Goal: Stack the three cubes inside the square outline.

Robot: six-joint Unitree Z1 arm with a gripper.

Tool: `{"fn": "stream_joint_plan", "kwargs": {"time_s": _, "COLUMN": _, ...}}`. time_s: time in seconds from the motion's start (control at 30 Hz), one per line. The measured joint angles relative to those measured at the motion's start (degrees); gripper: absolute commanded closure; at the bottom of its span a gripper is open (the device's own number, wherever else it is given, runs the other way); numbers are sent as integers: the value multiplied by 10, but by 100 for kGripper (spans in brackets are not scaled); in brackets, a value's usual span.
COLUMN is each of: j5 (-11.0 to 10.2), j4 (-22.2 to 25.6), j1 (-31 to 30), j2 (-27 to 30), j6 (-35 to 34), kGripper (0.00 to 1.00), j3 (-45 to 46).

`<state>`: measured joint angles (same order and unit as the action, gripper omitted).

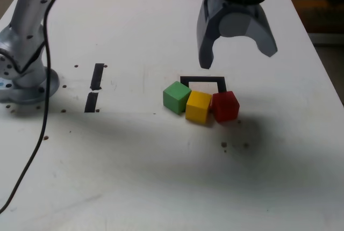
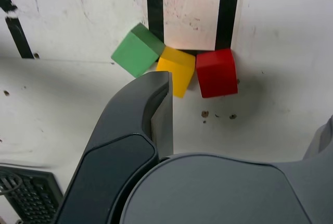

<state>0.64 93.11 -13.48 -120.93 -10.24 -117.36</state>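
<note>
Three cubes lie side by side on the white table, touching: green point(image 1: 176, 96), yellow point(image 1: 198, 106) and red point(image 1: 224, 106). They sit along the near edge of the square outline point(image 1: 201, 79) and cover that side of it. The outline's white inside shows bare. My gripper point(image 1: 238, 55) hangs open above and behind the cubes, holding nothing. In the wrist view the green cube point(image 2: 136, 49), yellow cube point(image 2: 176, 70) and red cube point(image 2: 216, 72) lie just beyond one dark finger point(image 2: 156, 104), below the square outline point(image 2: 154, 5). The other finger barely shows at the picture's edge.
The arm's base point(image 1: 21, 75) stands at the exterior view's left, with a black cable point(image 1: 43, 107) trailing toward the front. Two short black tape strips point(image 1: 97, 75) lie between base and cubes. The table's edge point(image 1: 322, 64) runs down the exterior view's right.
</note>
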Motion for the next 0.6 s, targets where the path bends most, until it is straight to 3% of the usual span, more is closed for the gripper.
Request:
{"fn": "stream_joint_plan", "kwargs": {"time_s": 0.27, "j5": 19, "j4": 0, "j1": -30, "j2": -10, "j6": -42, "kGripper": 1, "j3": -39}}
{"fn": "stream_joint_plan", "kwargs": {"time_s": 0.6, "j5": 53, "j4": 0, "j1": -62, "j2": -86, "j6": -82, "kGripper": 1, "j3": -105}}
